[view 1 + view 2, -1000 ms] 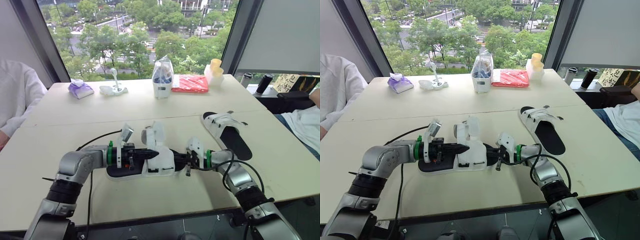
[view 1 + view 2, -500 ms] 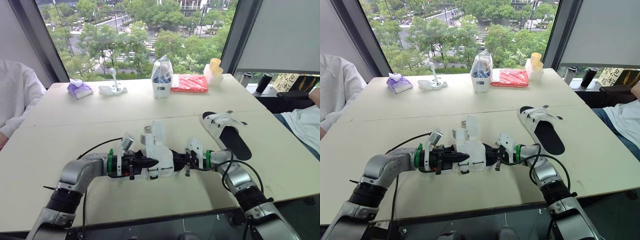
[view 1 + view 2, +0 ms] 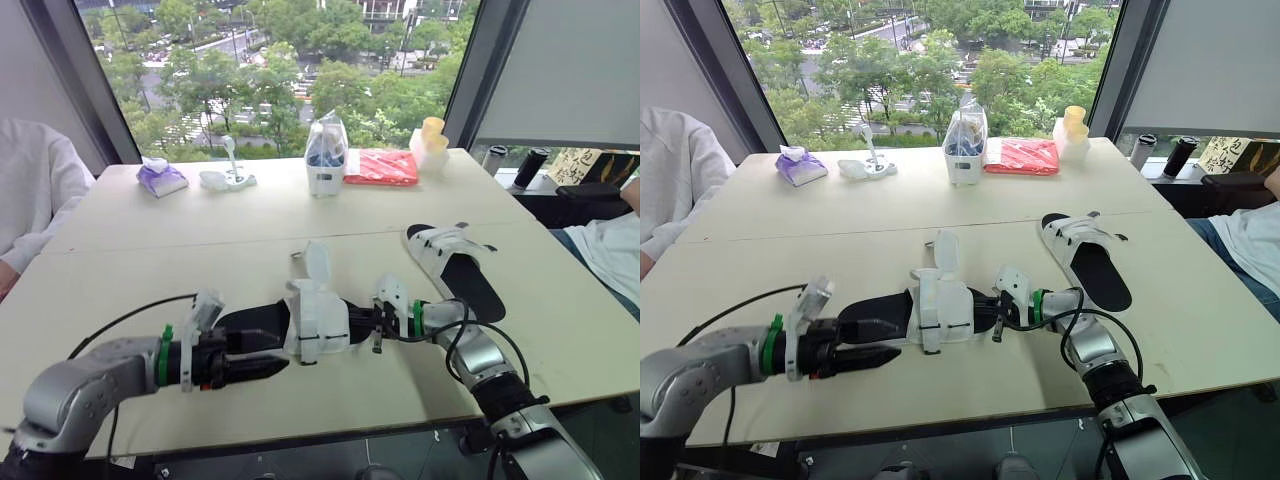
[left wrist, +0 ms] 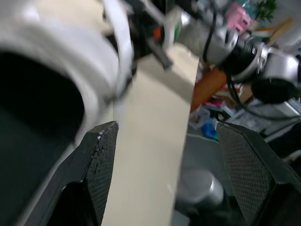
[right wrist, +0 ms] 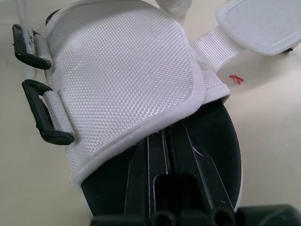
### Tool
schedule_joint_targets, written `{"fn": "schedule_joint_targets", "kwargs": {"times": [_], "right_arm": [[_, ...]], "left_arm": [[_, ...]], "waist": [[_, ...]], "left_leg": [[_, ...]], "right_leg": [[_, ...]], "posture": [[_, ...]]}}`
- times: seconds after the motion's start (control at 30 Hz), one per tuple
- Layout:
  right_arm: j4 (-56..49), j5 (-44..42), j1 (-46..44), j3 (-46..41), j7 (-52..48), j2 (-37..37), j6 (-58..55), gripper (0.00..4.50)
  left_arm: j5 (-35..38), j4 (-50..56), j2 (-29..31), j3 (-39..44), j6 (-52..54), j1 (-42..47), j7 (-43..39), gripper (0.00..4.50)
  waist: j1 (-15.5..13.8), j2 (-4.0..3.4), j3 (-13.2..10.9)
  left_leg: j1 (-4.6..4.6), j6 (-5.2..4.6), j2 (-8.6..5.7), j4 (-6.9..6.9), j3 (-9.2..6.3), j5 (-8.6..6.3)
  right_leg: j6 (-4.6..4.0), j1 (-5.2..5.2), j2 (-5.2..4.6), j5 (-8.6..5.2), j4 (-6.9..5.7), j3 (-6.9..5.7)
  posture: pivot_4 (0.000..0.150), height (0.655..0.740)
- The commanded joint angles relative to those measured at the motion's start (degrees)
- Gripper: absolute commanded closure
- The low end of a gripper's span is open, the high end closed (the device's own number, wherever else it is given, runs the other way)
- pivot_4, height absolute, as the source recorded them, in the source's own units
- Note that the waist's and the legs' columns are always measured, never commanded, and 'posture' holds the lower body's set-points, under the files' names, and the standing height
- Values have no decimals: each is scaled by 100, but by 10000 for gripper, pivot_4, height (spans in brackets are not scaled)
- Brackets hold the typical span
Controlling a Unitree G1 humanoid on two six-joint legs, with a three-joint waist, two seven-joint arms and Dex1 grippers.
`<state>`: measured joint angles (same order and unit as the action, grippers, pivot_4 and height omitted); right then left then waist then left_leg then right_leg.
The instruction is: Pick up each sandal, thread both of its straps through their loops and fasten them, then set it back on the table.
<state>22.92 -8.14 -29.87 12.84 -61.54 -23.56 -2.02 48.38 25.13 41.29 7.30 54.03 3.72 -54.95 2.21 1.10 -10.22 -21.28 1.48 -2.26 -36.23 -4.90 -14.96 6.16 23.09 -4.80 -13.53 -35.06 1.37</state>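
Right wrist view: the right claw (image 5: 165,141), fingers pressed together, lies on the black footbed of the white sandal (image 5: 127,70) on the counter (image 3: 200,215); the left claw (image 3: 272,357) is spread at its heel.

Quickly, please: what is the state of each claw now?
Left claw: open, empty.
Right claw: shut, tips inside the sandal.

The near sandal (image 3: 318,318) has white straps (image 5: 127,70) with a tiny woven dot pattern, a black sole (image 5: 218,136) and black loops (image 5: 40,120). The far sandal (image 3: 455,262) is white and black too. The surface (image 3: 200,230) is cream. The left tool (image 3: 890,345) and right tool (image 5: 164,141) are black.
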Motion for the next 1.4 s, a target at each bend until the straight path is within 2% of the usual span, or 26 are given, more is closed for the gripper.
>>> {"fn": "schedule_joint_targets", "kwargs": {"times": [0.03,0.2,0.57,0.67,0.77,0.8,0.83,0.93,1.03,1.13,1.27,1.4], "right_arm": [[604,384,191,310,16,17,-187,45000],[680,395,125,319,-14,18,-164,45000],[603,399,172,292,17,-49,-203,45000],[575,396,193,292,35,-46,-210,45000],[552,390,213,288,56,-41,-215,45000],[543,388,223,286,62,-41,-216,45000],[537,387,230,284,64,-42,-217,45000],[528,387,239,285,62,-48,-217,45000],[565,391,211,285,56,-51,-204,45000],[622,398,178,288,45,-53,-176,45000],[688,403,132,306,26,-56,-142,45000],[789,412,57,314,7,-39,-97,45000]], "left_arm": [[-497,-146,-130,-389,-615,34,3,10978],[-961,-628,-411,-927,-1107,248,-73,10978],[-1473,-1670,-952,-1618,-1550,979,-356,10978],[-1594,-1931,-1111,-1685,-1655,1131,-368,19276],[-1666,-1978,-1143,-1710,-1704,1155,-389,33297],[-1666,-1963,-1150,-1703,-1694,1152,-386,39519],[-1645,-1918,-1149,-1683,-1654,1143,-377,43174],[-1439,-1694,-1108,-1552,-1406,1089,-358,44269],[-859,-1318,-991,-1208,-892,994,-413,44269],[-503,-890,-629,-1095,-530,728,-641,44269],[328,-116,-31,-881,188,384,-916,44269],[891,313,292,-704,538,226,-943,44269]], "waist": [[-11,8,14],[0,9,31],[-21,4,41],[-31,3,45],[-15,2,46],[-15,2,46],[-17,1,47],[-19,2,48],[-13,2,48],[8,0,47],[14,2,46],[11,1,48]], "left_leg": [[0,0,0,0,-1,0],[-2,1,0,4,1,0],[-2,0,0,4,2,1],[-1,-1,0,2,2,1],[-1,-1,0,4,2,1],[-1,-1,0,5,2,1],[-1,-1,0,6,2,1],[-1,-1,0,5,1,1],[-2,-1,0,5,0,1],[-3,-1,1,8,-1,1],[-5,-1,1,11,-1,1],[-3,0,3,7,-2,0]], "right_leg": [[-2,0,0,1,0,0],[-6,3,-11,0,2,-2],[-7,3,0,0,2,-4],[-6,1,1,1,1,-5],[-6,2,2,1,1,-4],[-6,3,2,1,1,-4],[-6,3,2,0,1,-4],[-6,2,1,1,1,-5],[-5,3,1,0,1,-5],[-5,5,1,0,1,-4],[-6,9,1,-1,2,-4],[-5,6,-8,-3,2,-4]], "posture": [[1500,7400],[1500,7400],[1500,7400],[1500,7400],[1500,7400],[1500,7400],[1500,7400],[1500,7400],[1500,7400],[1500,7400],[1500,7400],[1500,7400]]}}
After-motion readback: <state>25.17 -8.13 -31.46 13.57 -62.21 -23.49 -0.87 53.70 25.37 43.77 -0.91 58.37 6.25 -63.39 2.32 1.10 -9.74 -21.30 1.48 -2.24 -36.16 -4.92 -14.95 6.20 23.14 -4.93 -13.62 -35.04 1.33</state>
